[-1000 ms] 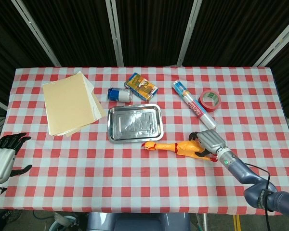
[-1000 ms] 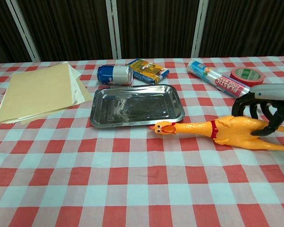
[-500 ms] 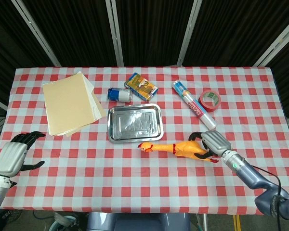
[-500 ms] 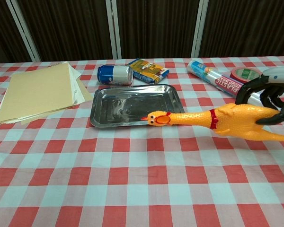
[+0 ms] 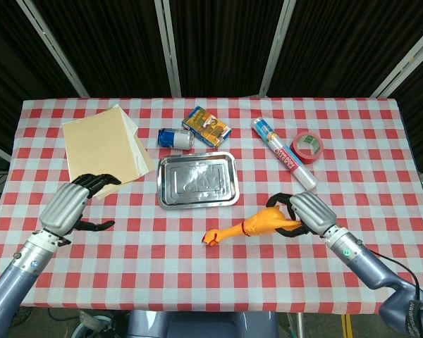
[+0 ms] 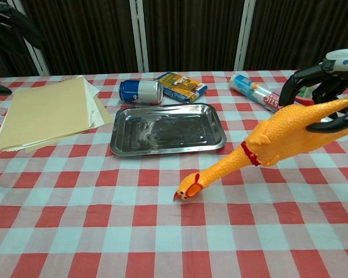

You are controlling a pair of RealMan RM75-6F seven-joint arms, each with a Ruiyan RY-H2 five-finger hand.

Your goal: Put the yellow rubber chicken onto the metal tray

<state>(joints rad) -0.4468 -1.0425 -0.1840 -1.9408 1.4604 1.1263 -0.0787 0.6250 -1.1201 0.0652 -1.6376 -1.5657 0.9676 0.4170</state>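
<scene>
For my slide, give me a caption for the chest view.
Right hand holds the rubber chicken aloft, head drooping, beside the empty metal tray.

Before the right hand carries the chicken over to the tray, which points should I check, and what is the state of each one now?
1. Right hand grips the yellow rubber chicken by its body: ok.
2. Chicken lifted off the tablecloth: cannot tell; the head hangs low.
3. Metal tray holds nothing: ok.
4. Left hand away from the tray, holding nothing: ok.
5. Blue can and snack box lie behind the tray, off the path: ok.
</scene>
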